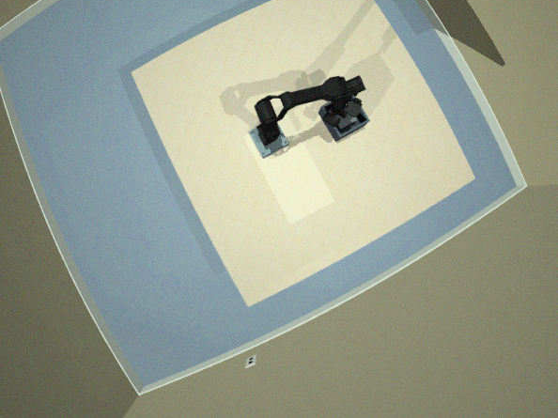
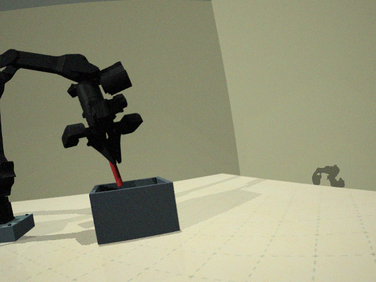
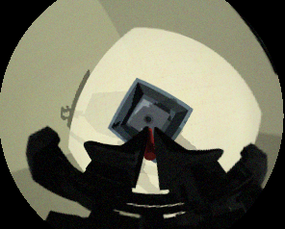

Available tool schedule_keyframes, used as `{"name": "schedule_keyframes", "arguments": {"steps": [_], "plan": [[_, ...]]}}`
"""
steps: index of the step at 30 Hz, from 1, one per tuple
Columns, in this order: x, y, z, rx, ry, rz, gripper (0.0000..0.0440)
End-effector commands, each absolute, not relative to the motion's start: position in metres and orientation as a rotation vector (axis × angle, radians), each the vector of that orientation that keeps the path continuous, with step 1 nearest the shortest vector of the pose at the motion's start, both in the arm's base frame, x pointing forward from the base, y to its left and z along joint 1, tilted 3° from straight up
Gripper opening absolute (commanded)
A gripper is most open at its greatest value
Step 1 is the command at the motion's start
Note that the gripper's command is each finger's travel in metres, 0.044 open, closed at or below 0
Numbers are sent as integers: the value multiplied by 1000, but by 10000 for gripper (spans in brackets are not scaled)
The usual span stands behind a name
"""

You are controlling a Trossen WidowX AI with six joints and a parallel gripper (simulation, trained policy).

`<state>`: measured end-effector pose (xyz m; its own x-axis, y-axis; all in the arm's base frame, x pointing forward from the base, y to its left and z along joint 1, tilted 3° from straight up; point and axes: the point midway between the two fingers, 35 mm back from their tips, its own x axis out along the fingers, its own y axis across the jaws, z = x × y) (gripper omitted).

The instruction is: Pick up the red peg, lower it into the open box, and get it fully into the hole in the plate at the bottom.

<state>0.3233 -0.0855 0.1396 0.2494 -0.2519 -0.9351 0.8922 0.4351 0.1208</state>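
The red peg (image 2: 116, 174) (image 3: 150, 150) is held between the fingertips of my gripper (image 2: 116, 162) (image 3: 150, 129), which is shut on it. The peg slants, its lower end leaning to the right in the exterior view. That end shows at about the height of the rim of the open dark blue-grey box (image 1: 350, 131) (image 2: 136, 216) (image 3: 178, 102). The fingertips are above the rim. In the wrist view the grey plate (image 3: 162, 118) lies at the box bottom, and its dark round hole (image 3: 148, 118) is visible just beyond the fingertips. How far the peg's end is from the plate cannot be told.
The arm's base plate (image 1: 264, 152) (image 2: 23, 228) stands on the pale table top (image 1: 376, 168) (image 2: 253, 234), beside the box. The box walls stand around the plate on all sides. The arm (image 1: 305, 96) (image 2: 41, 62) reaches over from the base and partly covers the box in the top view.
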Motion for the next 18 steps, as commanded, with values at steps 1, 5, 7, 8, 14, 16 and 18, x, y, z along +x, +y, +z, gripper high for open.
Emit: {"name": "schedule_keyframes", "arguments": {"steps": [1,5,7,8,14,16,18], "plan": [[331,-93,136,780,1026,-894,4],[337,-101,125,791,1047,-903,4],[340,-104,117,796,1060,-905,3],[342,-105,113,797,1067,-906,4],[348,-112,87,776,1128,-906,112],[349,-116,80,754,1158,-908,127],[355,-119,77,749,1159,-906,140]]}}
